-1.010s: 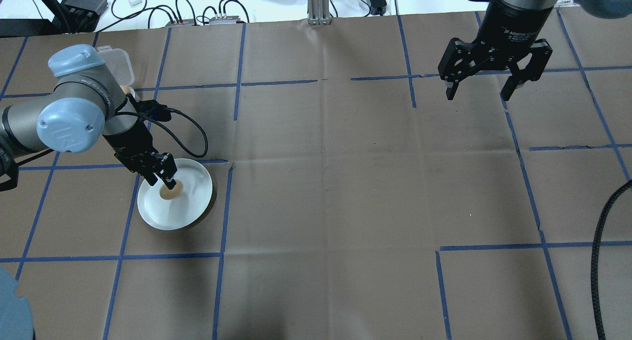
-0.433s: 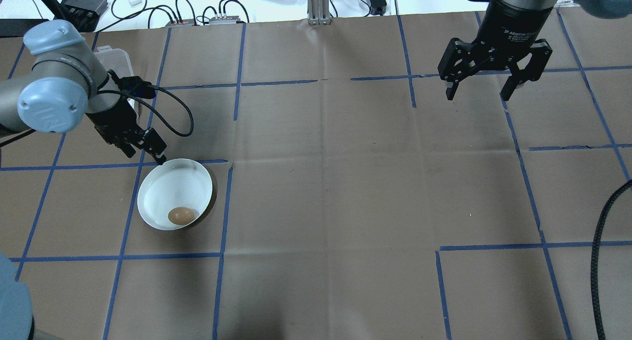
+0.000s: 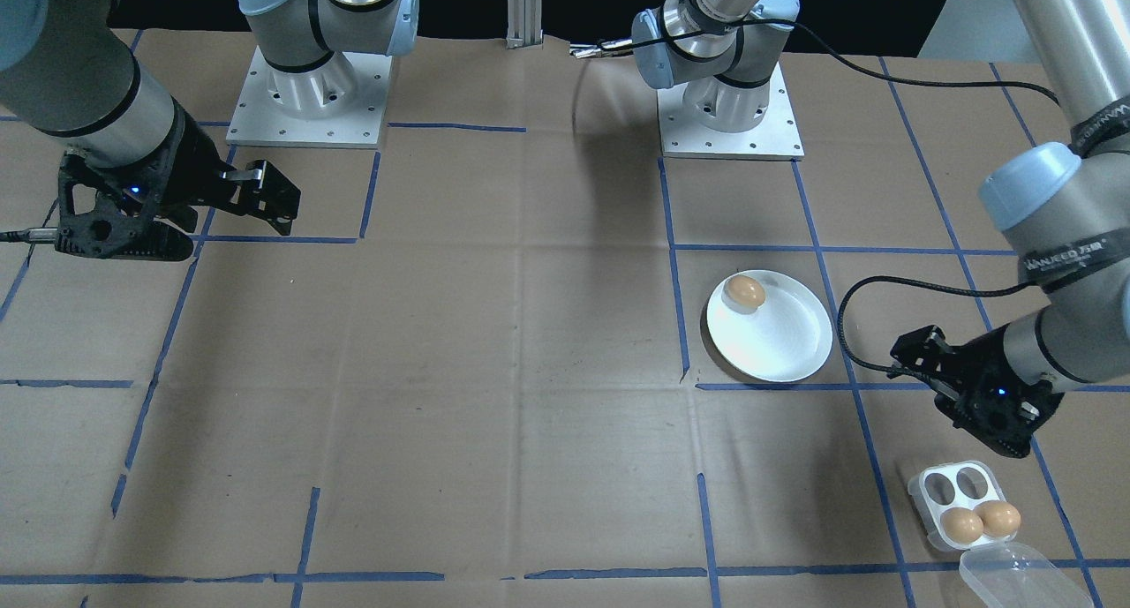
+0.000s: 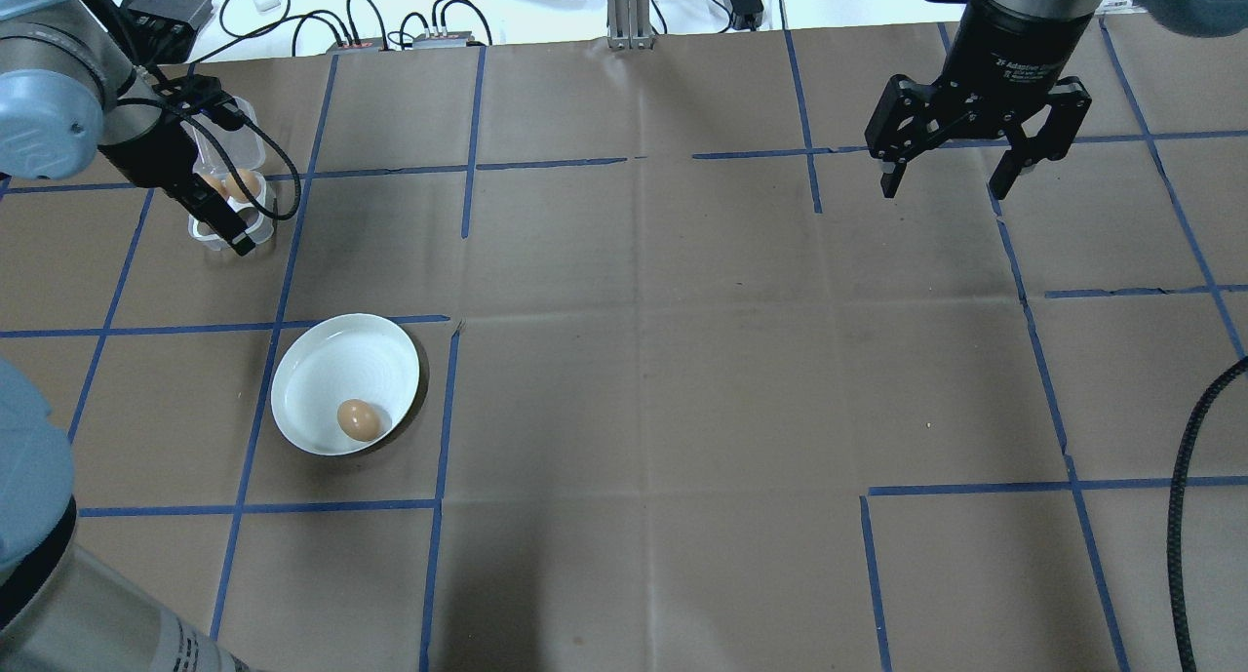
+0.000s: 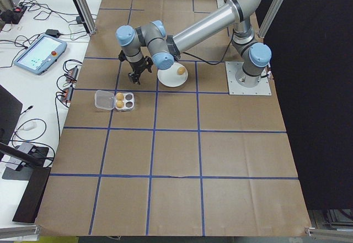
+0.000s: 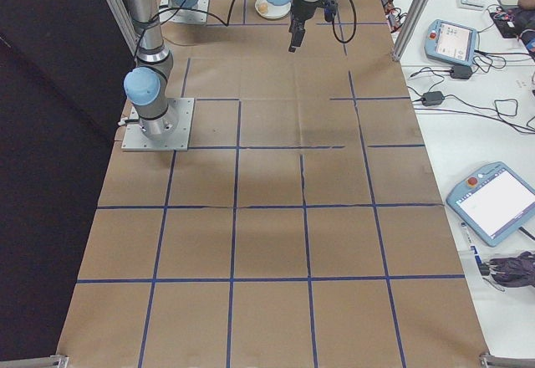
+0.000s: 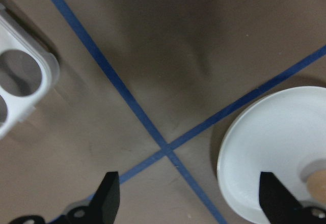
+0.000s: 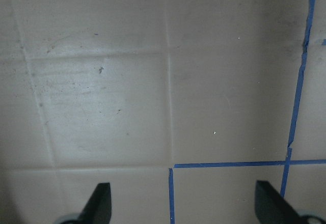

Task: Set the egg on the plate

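L arm bent at elbow, wrist angled down; left gripper (image 3: 918, 361) w/ jaws spread wide, empty, hovering low over table; R arm extends fwd, wrist pointing down; right gripper (image 4: 948, 178) also spread wide, empty, held above table; the two grippers well apart.
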{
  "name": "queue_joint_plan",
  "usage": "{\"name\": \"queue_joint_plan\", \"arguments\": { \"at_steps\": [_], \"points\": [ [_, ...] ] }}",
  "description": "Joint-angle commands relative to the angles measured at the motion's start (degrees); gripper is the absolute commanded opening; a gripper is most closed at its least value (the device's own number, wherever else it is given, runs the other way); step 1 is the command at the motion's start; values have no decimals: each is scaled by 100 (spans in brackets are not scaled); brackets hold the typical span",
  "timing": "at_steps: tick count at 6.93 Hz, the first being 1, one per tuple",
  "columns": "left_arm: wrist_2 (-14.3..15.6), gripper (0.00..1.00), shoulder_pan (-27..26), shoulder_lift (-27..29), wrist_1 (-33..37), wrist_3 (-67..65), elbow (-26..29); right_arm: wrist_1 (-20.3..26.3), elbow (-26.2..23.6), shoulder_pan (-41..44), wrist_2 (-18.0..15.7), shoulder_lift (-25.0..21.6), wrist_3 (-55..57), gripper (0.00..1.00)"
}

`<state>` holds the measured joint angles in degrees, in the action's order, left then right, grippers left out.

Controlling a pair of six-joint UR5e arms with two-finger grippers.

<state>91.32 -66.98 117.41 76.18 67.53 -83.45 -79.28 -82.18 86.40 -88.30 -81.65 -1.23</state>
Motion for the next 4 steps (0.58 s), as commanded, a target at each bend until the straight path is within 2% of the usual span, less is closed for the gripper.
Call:
{"name": "queue_joint_plan", "arguments": {
  "at_steps": [1, 2, 4],
  "points": [
    [183, 99, 194, 570, -155, 1774, 678, 0, 0, 0, 6, 0, 0, 100],
    [245, 99, 203, 799, -574, 2199, 924, 0, 0, 0, -3, 8, 0, 100],
    [308, 99, 203, 1178, -911, 2414, 1347, 0, 0, 0, -3, 0, 0, 100]
  ]
}}
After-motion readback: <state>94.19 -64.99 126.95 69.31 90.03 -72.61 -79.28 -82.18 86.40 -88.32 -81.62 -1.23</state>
